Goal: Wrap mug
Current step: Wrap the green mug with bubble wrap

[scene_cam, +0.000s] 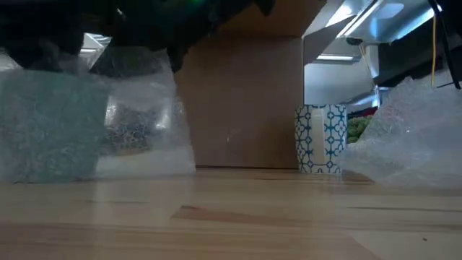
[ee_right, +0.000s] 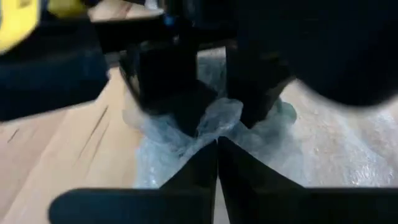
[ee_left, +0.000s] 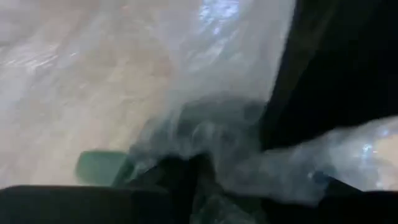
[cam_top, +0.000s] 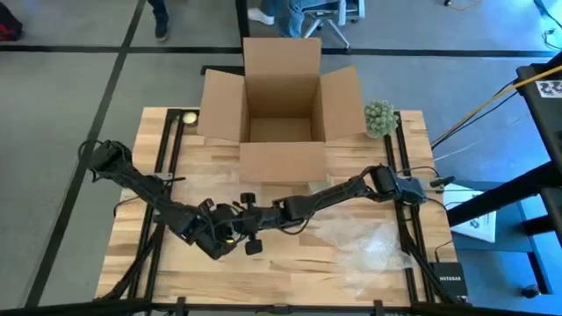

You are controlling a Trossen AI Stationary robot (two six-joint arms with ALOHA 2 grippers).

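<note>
Keep both grips firm at the near middle of the table [cam_top: 290, 274]: there, clamped narrow on one bunched sheet of bubble wrap [scene_cam: 137, 123], sit the left gripper [cam_top: 221, 233] and the right gripper [cam_top: 242, 226], tip to tip, with the sheet gathered around the green mug on the table. Draw the two apart evenly, spreading the sheet rather than tearing it. Avoid pulling from one side only, which would likely slip the film out of the other pinch. Leave the second, loose sheet [cam_top: 364, 239] lying to the near right, or watch that it does not drag along. Farther back, note the patterned cup: upright on the table, bare, just right of the cardboard box [cam_top: 281, 132] front in the low view and well apart from the held wrap. Judge the wrapping as well along. Draw the sheet close around the mug, keeping clear of the box flaps, so that the mug is not tipped.
</note>
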